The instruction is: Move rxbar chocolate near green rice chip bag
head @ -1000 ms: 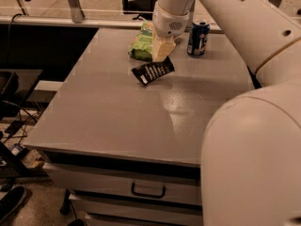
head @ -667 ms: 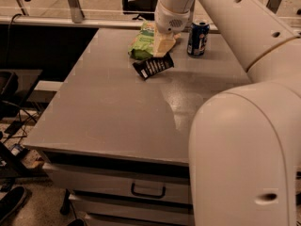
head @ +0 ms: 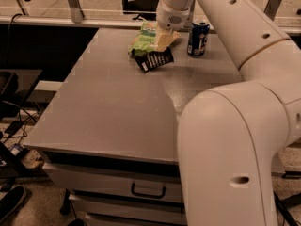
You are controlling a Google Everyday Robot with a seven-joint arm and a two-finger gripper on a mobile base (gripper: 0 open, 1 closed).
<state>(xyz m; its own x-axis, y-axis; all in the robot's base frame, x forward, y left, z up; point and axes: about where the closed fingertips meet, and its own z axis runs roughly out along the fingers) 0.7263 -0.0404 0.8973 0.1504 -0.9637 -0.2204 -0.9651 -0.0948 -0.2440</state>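
Note:
The rxbar chocolate (head: pixel 154 60), a flat black bar with white text, is tilted at the far side of the grey table (head: pixel 113 107), its upper edge against the green rice chip bag (head: pixel 143 39). My gripper (head: pixel 163 45) comes down from above with its beige fingers right over the bar's top edge and is opening. The puffy light-green bag lies just behind and left of the gripper, partly hidden by it.
A blue soda can (head: pixel 198 38) stands upright to the right of the gripper near the table's far edge. My white arm (head: pixel 235 126) fills the right side of the view. Drawers (head: pixel 141 189) sit under the table front. Chair legs and cables are on the floor at left.
The gripper and the black bar have moved together away from the camera, toward the green bag. The bar now lies against the bag's front edge.

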